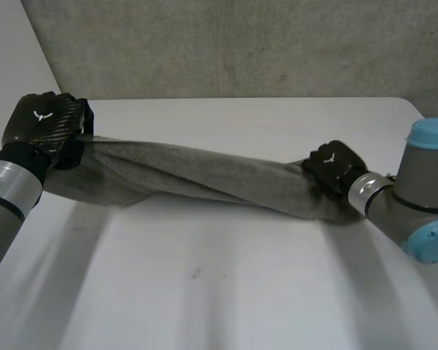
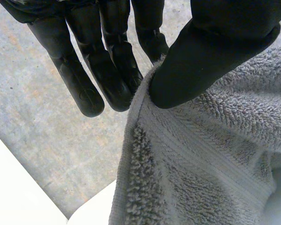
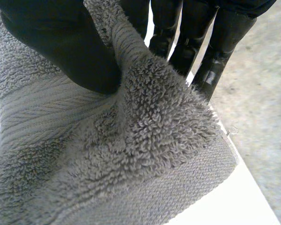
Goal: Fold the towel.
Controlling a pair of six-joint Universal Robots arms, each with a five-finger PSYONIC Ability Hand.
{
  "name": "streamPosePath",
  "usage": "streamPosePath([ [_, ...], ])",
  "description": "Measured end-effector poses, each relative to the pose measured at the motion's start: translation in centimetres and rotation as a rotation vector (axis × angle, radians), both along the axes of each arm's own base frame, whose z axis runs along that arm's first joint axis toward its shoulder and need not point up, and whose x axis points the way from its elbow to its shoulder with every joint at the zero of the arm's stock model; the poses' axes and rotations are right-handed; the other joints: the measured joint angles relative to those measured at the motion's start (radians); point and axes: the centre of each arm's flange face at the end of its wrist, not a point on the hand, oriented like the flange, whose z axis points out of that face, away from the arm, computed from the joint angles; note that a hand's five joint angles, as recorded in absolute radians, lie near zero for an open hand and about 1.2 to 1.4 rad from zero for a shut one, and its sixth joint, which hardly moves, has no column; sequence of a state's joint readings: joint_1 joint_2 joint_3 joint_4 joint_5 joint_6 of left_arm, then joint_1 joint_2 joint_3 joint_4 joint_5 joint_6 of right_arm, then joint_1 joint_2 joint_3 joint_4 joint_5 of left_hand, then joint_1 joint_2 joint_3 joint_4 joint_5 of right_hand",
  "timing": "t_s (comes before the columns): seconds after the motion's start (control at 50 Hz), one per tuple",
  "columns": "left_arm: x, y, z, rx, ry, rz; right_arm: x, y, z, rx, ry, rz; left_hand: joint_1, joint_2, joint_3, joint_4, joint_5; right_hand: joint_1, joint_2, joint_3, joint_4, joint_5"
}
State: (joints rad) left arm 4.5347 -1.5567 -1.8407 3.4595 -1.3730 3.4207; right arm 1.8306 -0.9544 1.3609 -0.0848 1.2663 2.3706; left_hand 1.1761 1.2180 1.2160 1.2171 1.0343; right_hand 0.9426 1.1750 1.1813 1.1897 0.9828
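Observation:
A grey towel (image 1: 204,175) hangs stretched between my two hands above the white table (image 1: 226,292), sagging a little in the middle. My left hand (image 1: 47,124) is raised at the towel's left end and shut on it. In the left wrist view the thumb (image 2: 201,61) pinches the towel's hemmed edge (image 2: 187,154) against the fingers (image 2: 107,70). My right hand (image 1: 334,166) is shut on the towel's right end, lower and close to the table. In the right wrist view the thumb (image 3: 61,47) presses a fold of the towel (image 3: 131,154) against the fingers (image 3: 215,47).
A grey concrete floor lies beyond the table's far edge. The table's right edge runs just past my right arm (image 1: 416,197). The concrete floor (image 3: 262,117) lies beyond the table edge beside my right hand.

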Motion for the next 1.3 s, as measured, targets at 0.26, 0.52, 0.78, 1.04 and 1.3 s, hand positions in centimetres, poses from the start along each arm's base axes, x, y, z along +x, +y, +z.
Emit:
streamPosePath([
  [0.26,0.4,1.4,4.2,-0.129,0.02,0.007,-3.3,4.4,11.1,0.018,-0.124,-0.092,0.0,0.0,0.0,0.0,0.0,0.012,0.0,0.0,0.0,0.005],
  [0.52,2.0,2.8,7.5,-0.121,0.01,0.031,-5.8,9.7,17.0,0.064,-0.066,-0.103,0.014,0.0,0.0,0.0,0.002,0.012,0.0,0.0,0.004,0.006],
  [0.78,0.6,-1.2,-1.6,0.223,-0.081,-0.018,-4.9,5.9,9.4,0.281,0.111,-0.073,0.014,0.0,0.0,0.0,0.004,0.012,0.0,0.005,0.004,0.006],
  [1.04,-3.8,-9.5,-4.1,0.064,-0.24,-0.059,0.2,-3.2,11.0,-0.211,0.039,-0.152,0.019,0.0,0.0,0.0,0.004,0.012,0.0,0.005,0.004,0.006],
  [1.3,-4.0,-11.9,10.3,-0.661,0.107,0.017,1.4,-2.8,22.3,-0.83,-0.348,-0.176,0.023,0.0,0.0,0.0,0.004,0.019,0.0,0.005,0.004,0.01],
])
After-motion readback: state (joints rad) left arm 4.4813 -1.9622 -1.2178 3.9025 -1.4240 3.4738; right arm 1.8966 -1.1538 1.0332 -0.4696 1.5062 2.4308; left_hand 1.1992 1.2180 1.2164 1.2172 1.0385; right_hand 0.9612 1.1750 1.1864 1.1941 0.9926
